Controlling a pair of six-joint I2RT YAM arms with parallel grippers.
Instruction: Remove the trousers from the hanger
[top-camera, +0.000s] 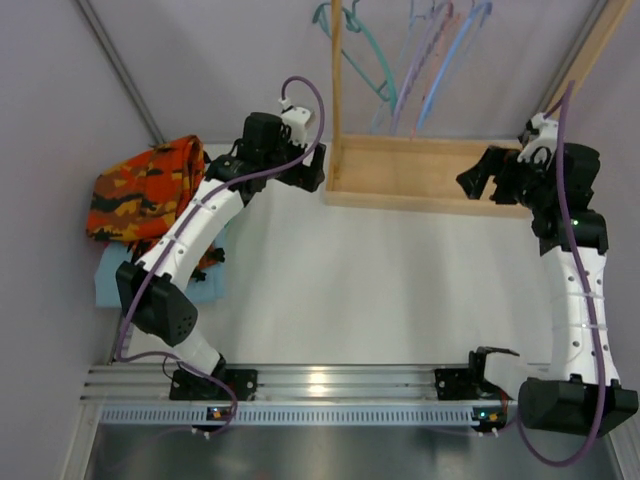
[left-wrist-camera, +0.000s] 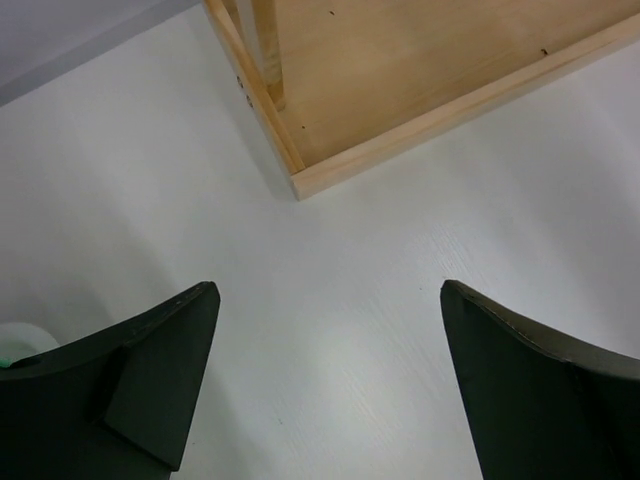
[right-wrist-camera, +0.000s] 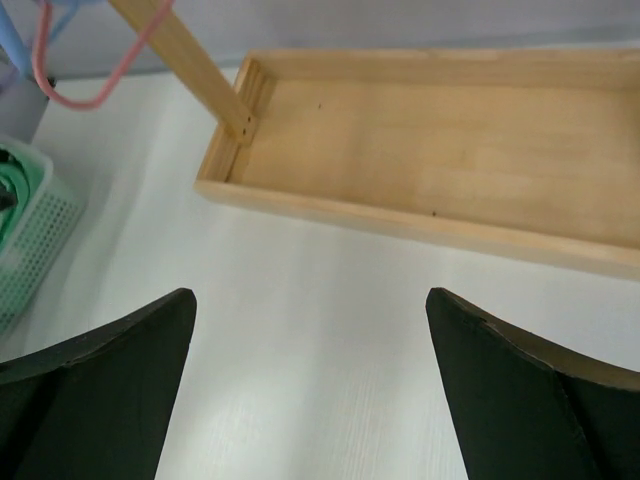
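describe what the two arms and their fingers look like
Both the left arm and the right arm have white curved shells between chunky black joints. A purple cable loops along each. Each wrist carries a small white camera block. The fingers are dark, flat, wedge-shaped blades with a matte finish.

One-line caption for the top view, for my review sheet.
Left gripper and right gripper open at the rack base ends; trousers heaped at left, hangers bare.
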